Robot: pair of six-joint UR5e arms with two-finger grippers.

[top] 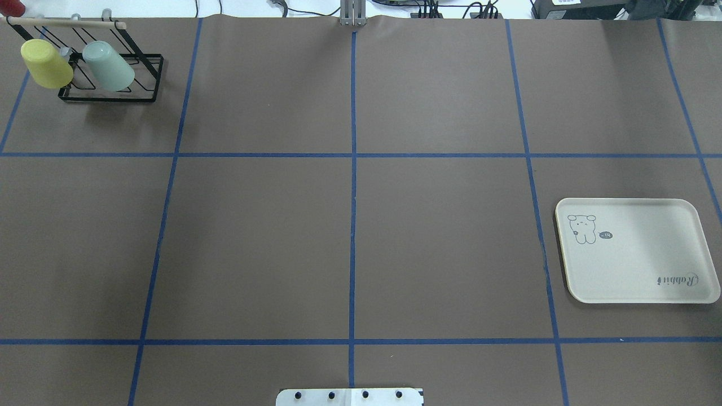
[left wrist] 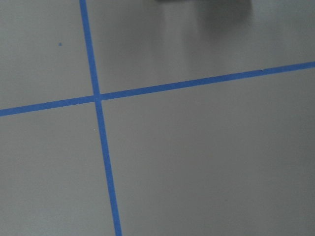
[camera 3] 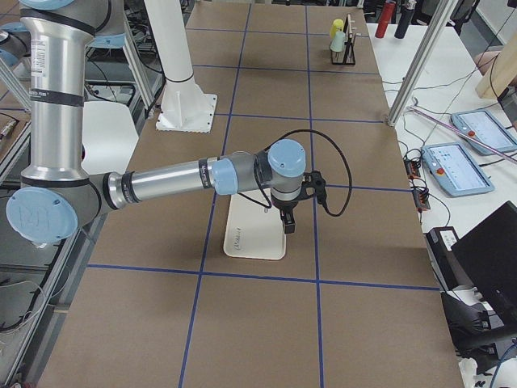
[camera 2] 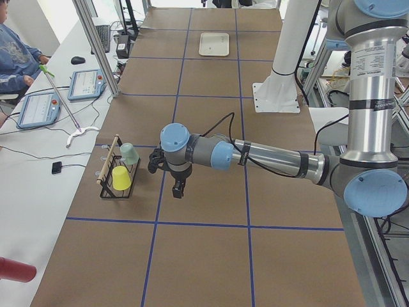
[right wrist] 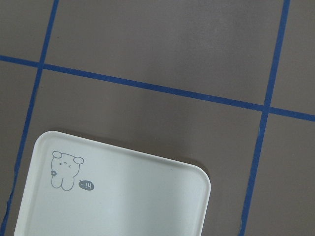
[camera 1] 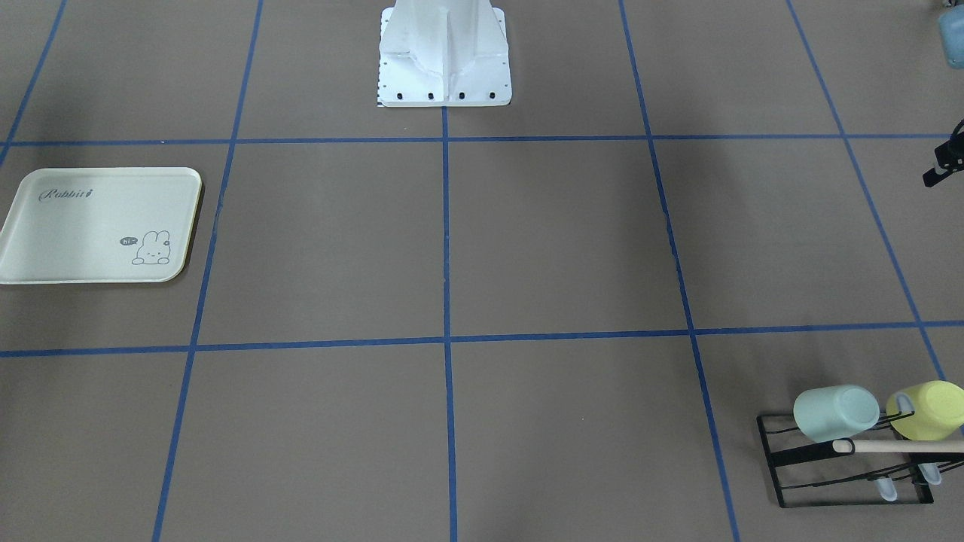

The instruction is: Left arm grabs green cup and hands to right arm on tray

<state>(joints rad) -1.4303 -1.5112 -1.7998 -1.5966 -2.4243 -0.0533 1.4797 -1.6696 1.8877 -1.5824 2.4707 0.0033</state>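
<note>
The pale mint-green cup [camera 1: 836, 412] [top: 108, 66] [camera 2: 130, 153] hangs mouth-down on a black wire rack [top: 110, 97], beside a yellow-green cup [camera 1: 930, 410]. My left gripper [camera 2: 179, 187] hovers above the table on the robot's side of the rack, apart from the cups; I cannot tell whether it is open or shut. Only a black piece and a light-blue piece of that arm show at the front view's right edge. The cream tray [camera 1: 98, 226] [top: 637, 251] [right wrist: 113, 196] lies bare. My right gripper [camera 3: 287, 220] hangs over the tray [camera 3: 254, 234]; its state cannot be told.
A wooden rod [camera 1: 900, 446] runs along the top of the rack. The white robot base [camera 1: 444, 56] stands at mid-table. Blue tape lines [left wrist: 98, 96] grid the brown table. A person [camera 2: 16, 54] sits at a side desk with tablets.
</note>
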